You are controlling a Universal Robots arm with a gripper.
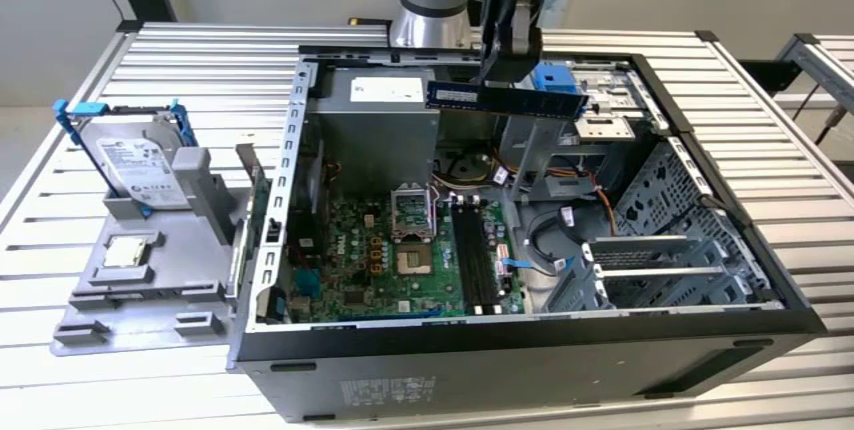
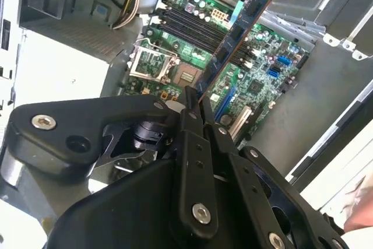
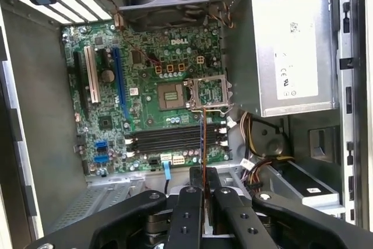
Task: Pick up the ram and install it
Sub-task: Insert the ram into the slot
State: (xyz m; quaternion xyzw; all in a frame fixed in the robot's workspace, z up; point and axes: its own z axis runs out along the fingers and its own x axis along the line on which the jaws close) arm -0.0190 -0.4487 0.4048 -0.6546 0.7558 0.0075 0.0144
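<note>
In the exterior view my gripper (image 1: 503, 78) hangs over the open computer case (image 1: 534, 335) and is shut on the ram (image 1: 514, 98), a long dark blue stick held level above the case's rear half. In the second wrist view the ram (image 2: 238, 32) runs out from the black fingers (image 2: 191, 115) over the motherboard (image 2: 262, 80). It appears edge-on in the first wrist view, a thin line (image 3: 203, 135) crossing the black memory slots (image 3: 166, 138). Those slots (image 1: 470, 250) lie well below the stick, beside the processor socket (image 1: 411, 250).
A hard drive (image 1: 134, 165) in a blue caddy stands on a grey fixture (image 1: 134, 290) at the exterior view's left. Inside the case are the power supply (image 1: 380, 120), loose cables (image 1: 561, 225) and a metal drive cage (image 1: 667, 270). A slatted metal table (image 1: 200, 60) carries everything.
</note>
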